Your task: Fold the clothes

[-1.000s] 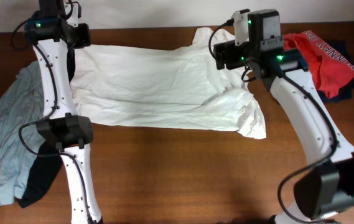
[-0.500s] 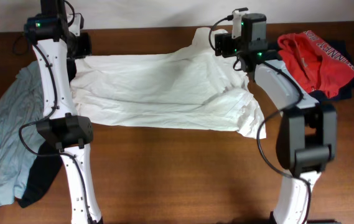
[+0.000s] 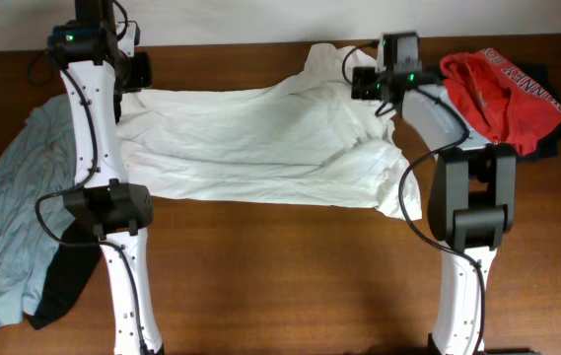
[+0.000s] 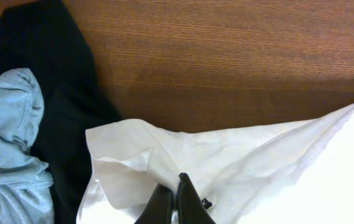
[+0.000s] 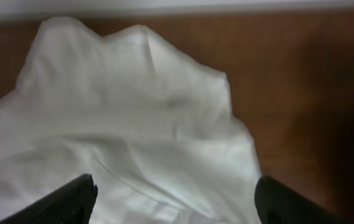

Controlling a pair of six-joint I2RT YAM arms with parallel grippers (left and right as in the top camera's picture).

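White T-shirt lies spread over the far half of the table, long axis left-right. Left gripper is at the far-left corner, fingers together, pinching fabric. Right gripper is over the far-right end, fingers wide apart, holding nothing. Right likely has to grab first.

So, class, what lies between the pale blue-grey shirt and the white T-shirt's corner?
A black garment lies between the pale blue-grey shirt and the white T-shirt, seen in the left wrist view.
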